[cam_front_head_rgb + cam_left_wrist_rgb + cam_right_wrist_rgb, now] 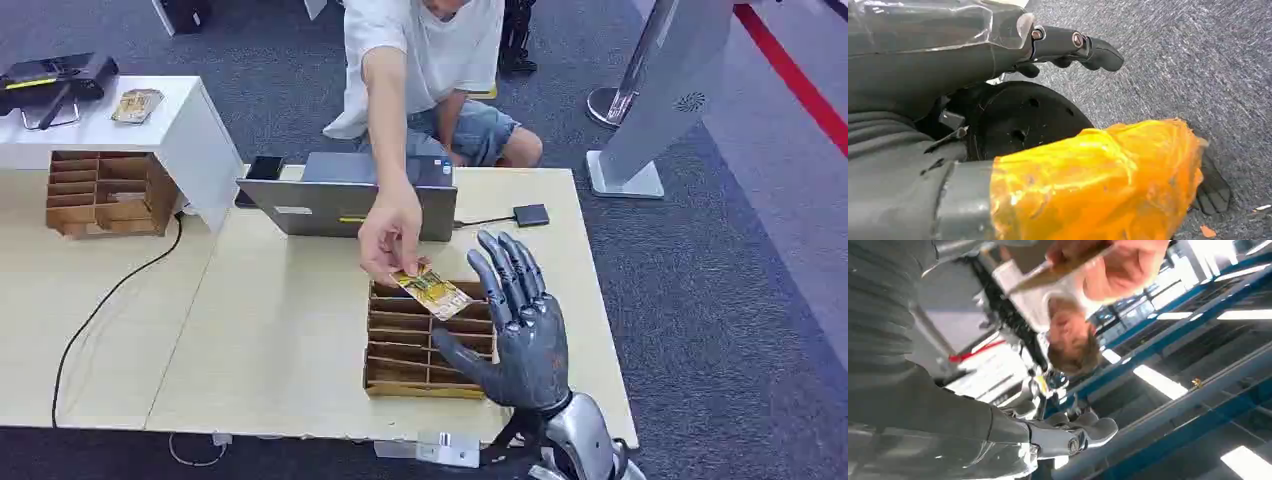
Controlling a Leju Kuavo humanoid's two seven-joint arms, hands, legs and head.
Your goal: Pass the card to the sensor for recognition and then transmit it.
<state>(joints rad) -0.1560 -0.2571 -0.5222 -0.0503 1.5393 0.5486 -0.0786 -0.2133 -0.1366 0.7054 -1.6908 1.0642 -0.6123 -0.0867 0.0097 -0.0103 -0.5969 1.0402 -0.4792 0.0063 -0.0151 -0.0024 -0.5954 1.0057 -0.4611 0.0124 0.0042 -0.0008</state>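
**A:** Fingers [510,265] spread wide and pointing up on the right hand [522,335], palm open, gripping nothing. Raised over the near right part of the table [270,340], wrist cut off at the frame edge.

**B:** Can't tell about the left hand [1078,45] though. Just a few fingers poking out past the cover.

**A:** Yep. Behind on the table, grey laptop [345,195], lid partly blocked by the person's arm. Nearer, wooden slotted tray [410,345], right end hidden behind the palm.

**B:** Card [432,292] pinched in the person's hand [392,240], tilted over the tray, just beside the robot fingers, not touching. Print too small to read.

**A:** Small black box [531,214] on a cable past the laptop.
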